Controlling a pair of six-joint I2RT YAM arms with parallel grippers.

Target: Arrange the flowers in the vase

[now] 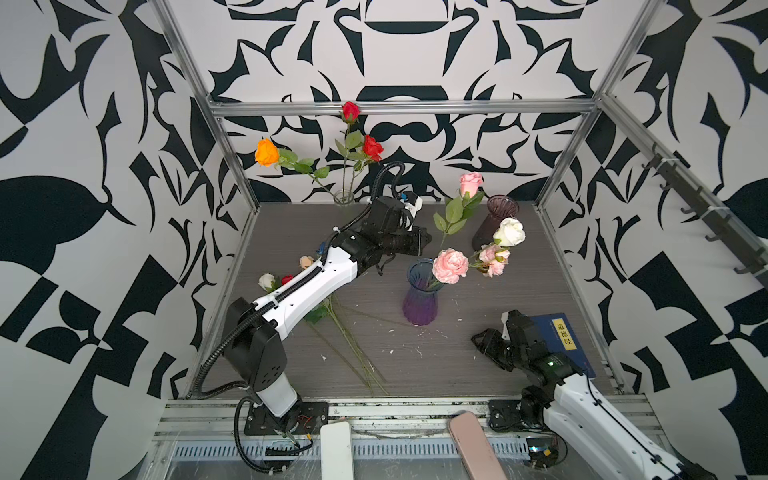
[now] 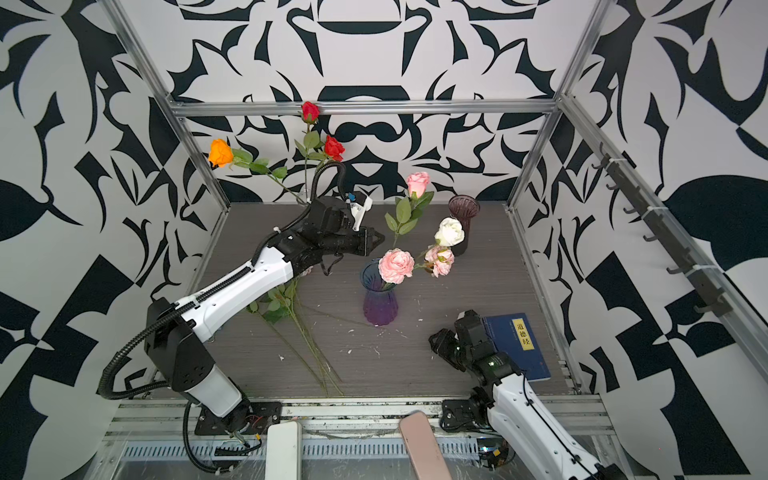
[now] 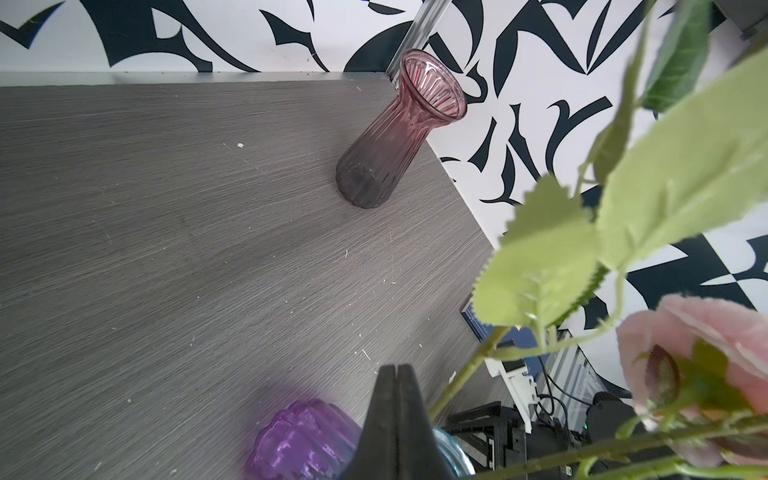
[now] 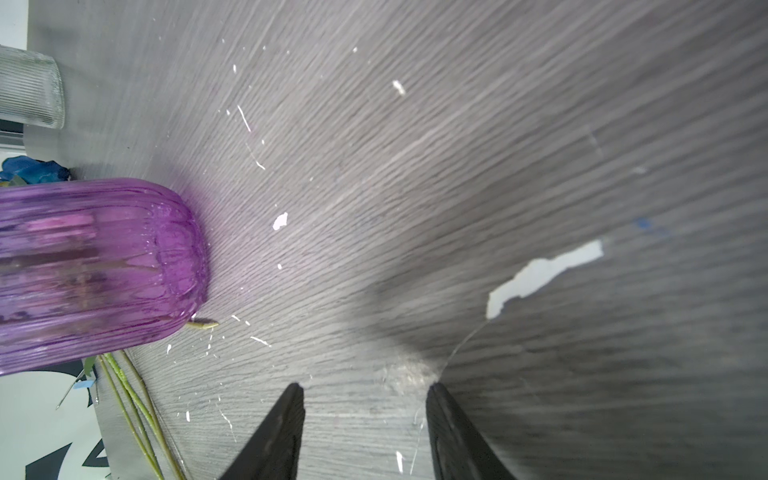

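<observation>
Left end effector (image 3: 397, 370) pressed closed, empty; right end effector (image 4: 365, 388) half open, empty.

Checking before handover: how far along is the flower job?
Done: three roses in the clear vase, several blooms in the purple vase. In hand: nothing; left gripper shut, right gripper open, both empty. Left: loose flowers lying on the table; mauve vase empty.

On my table (image 1: 457, 365) the centre vase (image 1: 419, 305) holds flowers (image 1: 450, 265). A second vase (image 1: 494, 226) stands behind it to the right. Loose flowers (image 1: 266, 281) lie left, and a book (image 1: 548, 328) front right.
</observation>
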